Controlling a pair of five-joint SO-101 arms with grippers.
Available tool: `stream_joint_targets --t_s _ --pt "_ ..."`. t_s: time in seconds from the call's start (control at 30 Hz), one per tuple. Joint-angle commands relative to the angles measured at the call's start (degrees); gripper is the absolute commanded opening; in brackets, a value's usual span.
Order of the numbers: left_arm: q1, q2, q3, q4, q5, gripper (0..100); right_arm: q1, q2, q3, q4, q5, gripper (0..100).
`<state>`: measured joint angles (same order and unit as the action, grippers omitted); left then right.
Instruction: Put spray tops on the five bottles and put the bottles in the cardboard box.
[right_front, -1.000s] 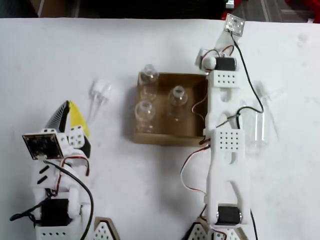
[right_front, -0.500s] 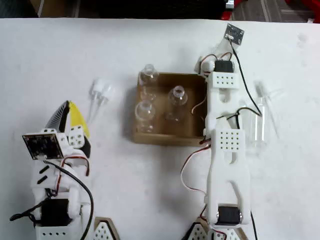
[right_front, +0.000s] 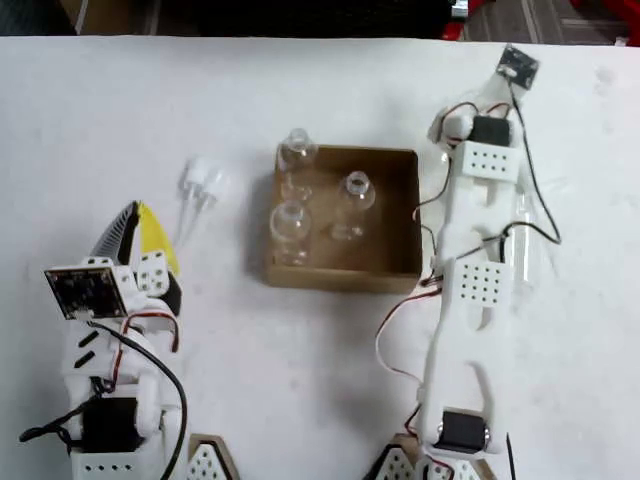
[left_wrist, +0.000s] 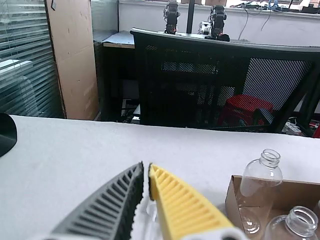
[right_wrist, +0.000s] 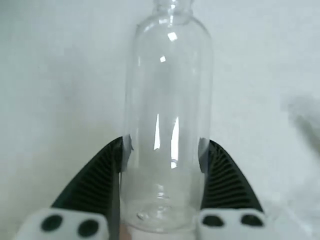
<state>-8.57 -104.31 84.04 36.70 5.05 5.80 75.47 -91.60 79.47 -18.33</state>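
Observation:
A brown cardboard box (right_front: 385, 268) sits mid-table with three clear, capless bottles: one at its far left corner (right_front: 297, 152), one at the near left (right_front: 288, 224), one in the middle (right_front: 354, 190). Another clear bottle (right_wrist: 167, 90) lies on the table right of the box, and my right gripper (right_wrist: 162, 145) is shut on the base end of a fifth one, black fingers (right_wrist: 100, 172) pressed to both sides. In the high view that arm covers most of this bottle (right_front: 523, 250). White spray tops (right_front: 200, 183) lie left of the box. My left gripper (left_wrist: 145, 172) is shut and empty, near them (right_front: 134, 210).
In the left wrist view the box corner (left_wrist: 239, 202) and two bottles (left_wrist: 261, 175) (left_wrist: 296, 226) appear ahead. The table's far edge runs behind the box, with a black chair (left_wrist: 210, 75) beyond it. White tabletop lies open between the two arms.
The right arm has swung to the right, away from the box's right wall and over the lying bottle. The left arm has not moved.

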Motion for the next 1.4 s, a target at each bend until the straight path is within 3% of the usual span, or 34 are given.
stream_joint_targets --t_s 0.0,0.27,0.5,0.9,1.23,1.37 --pt "-0.66 -0.40 -0.18 -1.85 0.88 2 1.10 -7.25 -2.11 5.32 8.70 3.4" --pt "-0.66 -0.40 -0.18 -1.85 0.88 2 1.10 -18.15 -3.52 20.00 11.78 3.4" --pt "-0.66 -0.40 -0.18 -1.85 0.88 2 6.90 -34.51 6.07 20.18 19.25 3.4" --pt "-0.75 -0.40 -0.09 -1.67 0.88 2 9.63 -89.63 68.66 15.78 30.51 3.3" --pt "-0.75 -0.40 -0.09 -1.58 0.88 2 9.45 -115.03 122.20 -7.43 42.55 3.3" --pt "-0.75 -0.40 -0.09 -1.58 0.88 2 8.13 -120.31 136.18 -17.54 46.07 3.3"
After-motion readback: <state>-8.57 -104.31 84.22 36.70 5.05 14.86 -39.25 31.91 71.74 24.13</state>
